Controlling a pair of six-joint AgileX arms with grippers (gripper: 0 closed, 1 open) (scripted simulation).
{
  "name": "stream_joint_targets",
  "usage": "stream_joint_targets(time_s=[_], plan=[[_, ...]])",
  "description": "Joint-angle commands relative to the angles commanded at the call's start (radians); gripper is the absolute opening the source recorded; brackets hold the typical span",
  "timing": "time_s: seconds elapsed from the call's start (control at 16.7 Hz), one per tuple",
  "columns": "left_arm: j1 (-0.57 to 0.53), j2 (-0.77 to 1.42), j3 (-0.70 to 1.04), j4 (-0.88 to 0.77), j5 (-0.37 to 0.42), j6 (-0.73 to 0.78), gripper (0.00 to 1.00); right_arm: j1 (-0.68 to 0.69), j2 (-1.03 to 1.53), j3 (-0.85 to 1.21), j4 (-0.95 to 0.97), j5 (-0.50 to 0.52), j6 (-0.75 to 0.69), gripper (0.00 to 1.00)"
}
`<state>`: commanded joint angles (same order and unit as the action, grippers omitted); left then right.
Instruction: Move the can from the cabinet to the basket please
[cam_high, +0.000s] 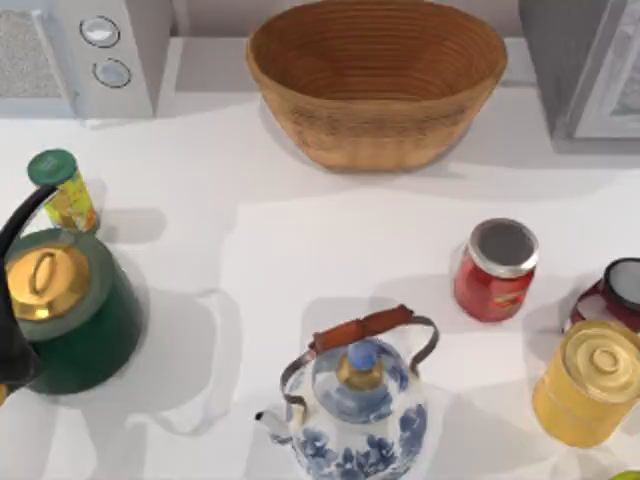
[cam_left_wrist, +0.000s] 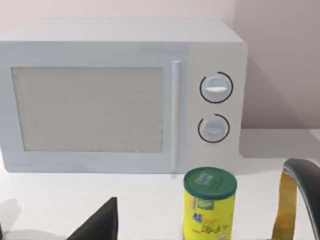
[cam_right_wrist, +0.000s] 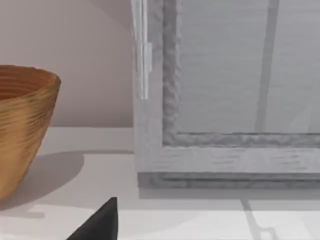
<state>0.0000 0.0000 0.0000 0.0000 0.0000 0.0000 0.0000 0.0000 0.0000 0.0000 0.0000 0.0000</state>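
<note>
The tan wicker basket (cam_high: 375, 85) stands at the back middle of the table, and its side (cam_right_wrist: 22, 130) also appears in the right wrist view. At the back right is the grey cabinet (cam_high: 585, 70), its white-framed door (cam_right_wrist: 225, 100) close in front of the right wrist camera. The can is visible. A dark part of my right gripper (cam_right_wrist: 100, 222) shows low in the right wrist view, near the cabinet's lower corner. My left gripper (cam_left_wrist: 100, 225) shows as a dark tip facing the microwave.
A white microwave (cam_high: 85, 55) stands back left. In front of it are a yellow green-capped container (cam_high: 63, 190) and a green kettle (cam_high: 65, 310). A blue-white teapot (cam_high: 355, 410) sits front middle. A red jar (cam_high: 495, 268), dark red cup (cam_high: 615, 290) and yellow tin (cam_high: 590, 385) crowd the right.
</note>
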Motion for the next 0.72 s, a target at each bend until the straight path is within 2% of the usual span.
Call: stream_joint_targets(time_s=[0.18,0.36,0.72], plan=[[0.000,0.000,0.000,0.000,0.000,0.000,1.00,0.002,0.009,0.010,-0.002,0.001,0.000,1.00],[0.000,0.000,0.000,0.000,0.000,0.000,1.00,0.014,0.090,0.104,-0.027,0.012,0.000,1.00],[0.000,0.000,0.000,0.000,0.000,0.000,1.00,0.061,0.425,0.558,-0.133,0.062,0.003,1.00]])
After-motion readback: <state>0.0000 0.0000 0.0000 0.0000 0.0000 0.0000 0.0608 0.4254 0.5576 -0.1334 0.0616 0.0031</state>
